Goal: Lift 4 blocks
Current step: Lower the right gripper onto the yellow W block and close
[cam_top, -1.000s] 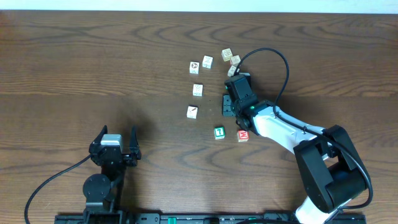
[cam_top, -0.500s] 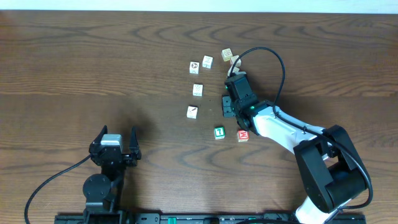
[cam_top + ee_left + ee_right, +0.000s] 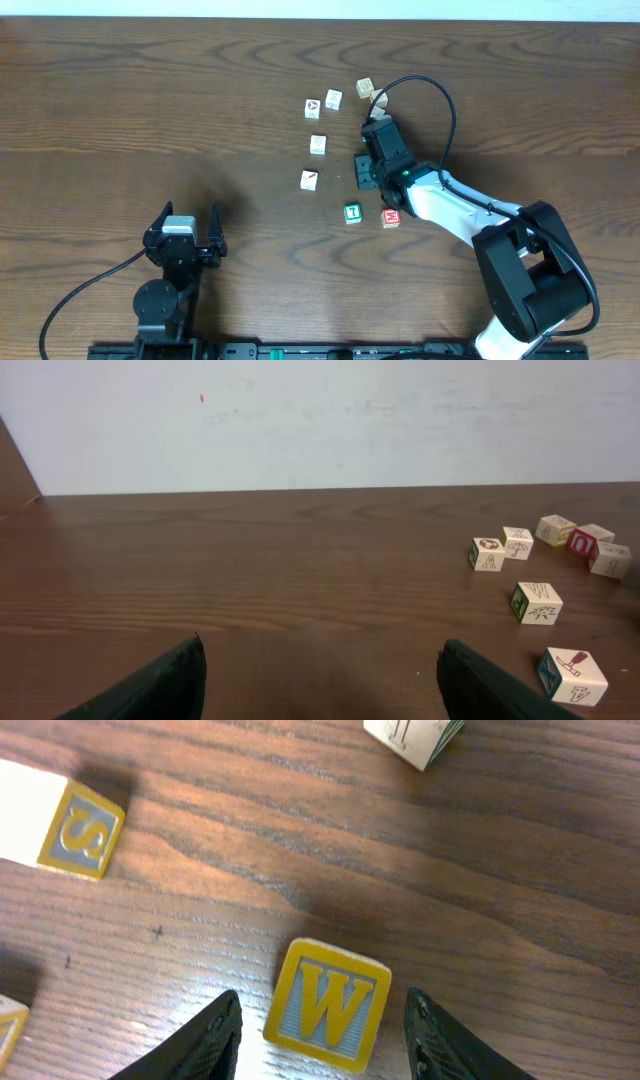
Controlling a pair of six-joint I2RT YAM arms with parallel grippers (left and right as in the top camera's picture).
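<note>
Overhead: shows left hand (image 3: 185, 238) spread wide, empty, well apart from every block; right hand (image 3: 365, 170) low, near green block (image 3: 352, 213) and red block (image 3: 391, 217), slash-marked white block (image 3: 309, 180) off to its side. Left wrist: shows wide-set fingers (image 3: 150, 685) over bare surface (image 3: 300, 580). Right wrist: shows fingers (image 3: 215, 1040) half spread, flanking yellow block (image 3: 327, 1005), which rests on the surface, with narrow gaps both sides.

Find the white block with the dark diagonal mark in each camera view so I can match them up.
Overhead: the white block with the diagonal mark sits at the picture's centre.
Left wrist: bottom right corner, the nearest block.
Right wrist: not in it.
Shared landmark: the neighbouring white block just beyond it, seen in overhead and left wrist.
</note>
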